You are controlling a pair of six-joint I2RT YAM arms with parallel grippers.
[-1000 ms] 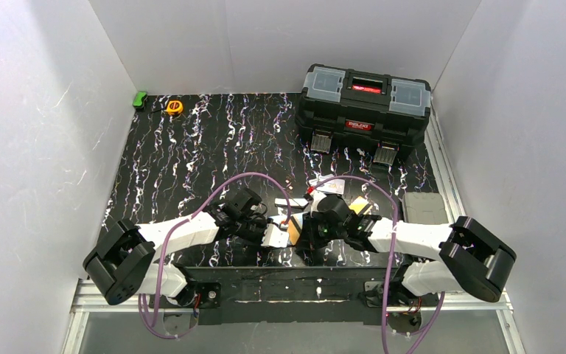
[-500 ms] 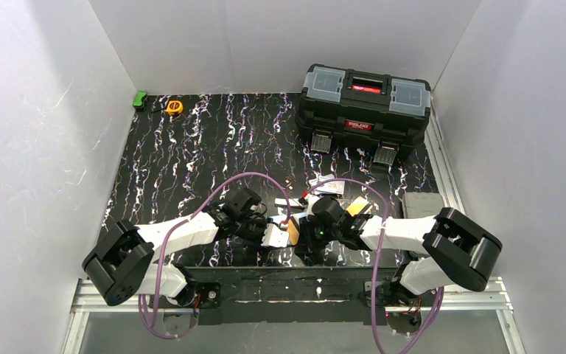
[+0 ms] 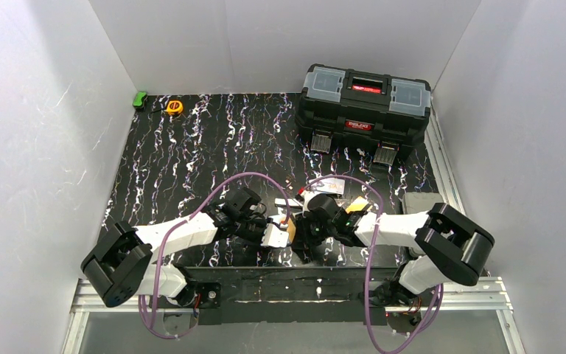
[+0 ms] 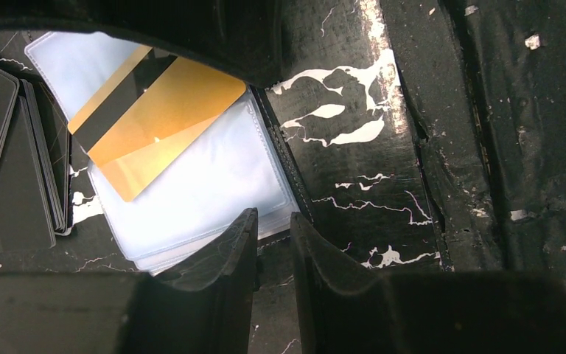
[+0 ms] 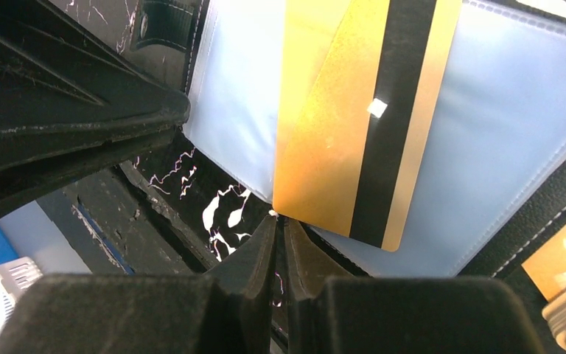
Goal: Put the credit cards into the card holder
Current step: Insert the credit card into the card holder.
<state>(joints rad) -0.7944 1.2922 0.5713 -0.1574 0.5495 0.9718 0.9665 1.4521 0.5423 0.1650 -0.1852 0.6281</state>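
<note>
the overhead view is bright and even: the white walls (image 3: 37,110) bounce soft light, and the glossy black surface (image 3: 191,147) carries only faint shadows. up close it is dimmer. the left tool (image 4: 274,221) fills the bottom of its view as a dark, blurred mass. the gold card (image 4: 162,103) has a warm sheen, with one small white glint on its stripe in the right wrist view. the card holder (image 4: 214,177) has milky glare on its clear sleeves. the right tool (image 5: 280,221) looks soft and underexposed.
</note>
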